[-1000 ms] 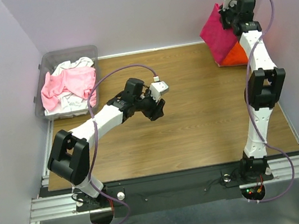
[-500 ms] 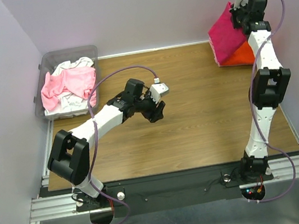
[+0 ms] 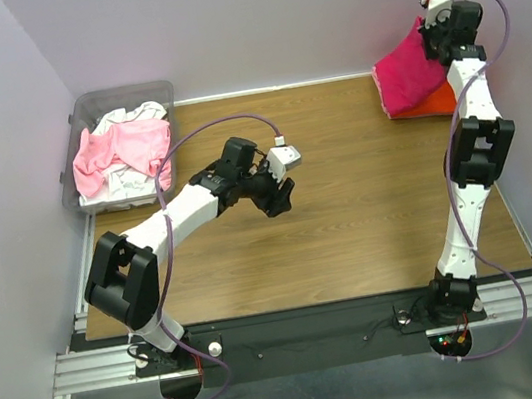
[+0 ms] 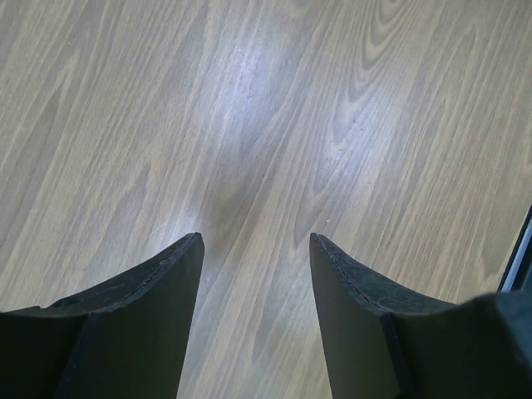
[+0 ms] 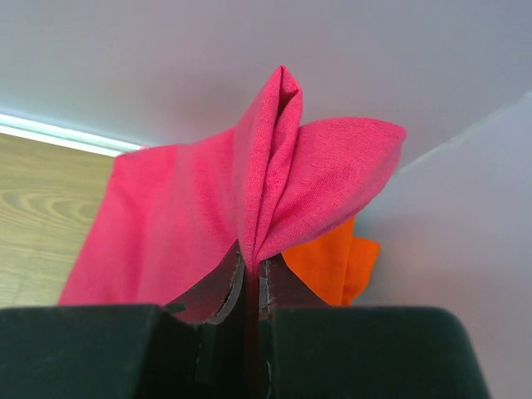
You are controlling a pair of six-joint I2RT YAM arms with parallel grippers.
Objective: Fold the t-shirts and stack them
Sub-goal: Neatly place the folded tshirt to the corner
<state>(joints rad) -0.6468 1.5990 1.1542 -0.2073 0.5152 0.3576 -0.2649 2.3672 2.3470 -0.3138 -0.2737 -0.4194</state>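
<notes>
At the table's [image 3: 348, 207] far right corner, the right gripper [image 5: 252, 268] is clamping tightly on the magenta t-shirt [image 3: 406, 74], its fold pointing upward and its long axis sloping along the far edge, above the orange t-shirt [image 3: 438, 101]. The left gripper [image 4: 253, 243] is hovering over the table's middle, jaws parted, holding nothing. The pale pink t-shirt [image 3: 121, 146] and white t-shirt [image 3: 126, 115] are lying crumpled in the bin [image 3: 80, 109], apparently awaiting folding

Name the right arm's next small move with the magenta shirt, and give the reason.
Probably lower the pinched fold flat and then open. The right end effector is shut on a raised fold of the magenta t-shirt, and the rest of that shirt already drapes over the orange t-shirt in the far right corner. The left end effector is open and holds nothing.
</notes>
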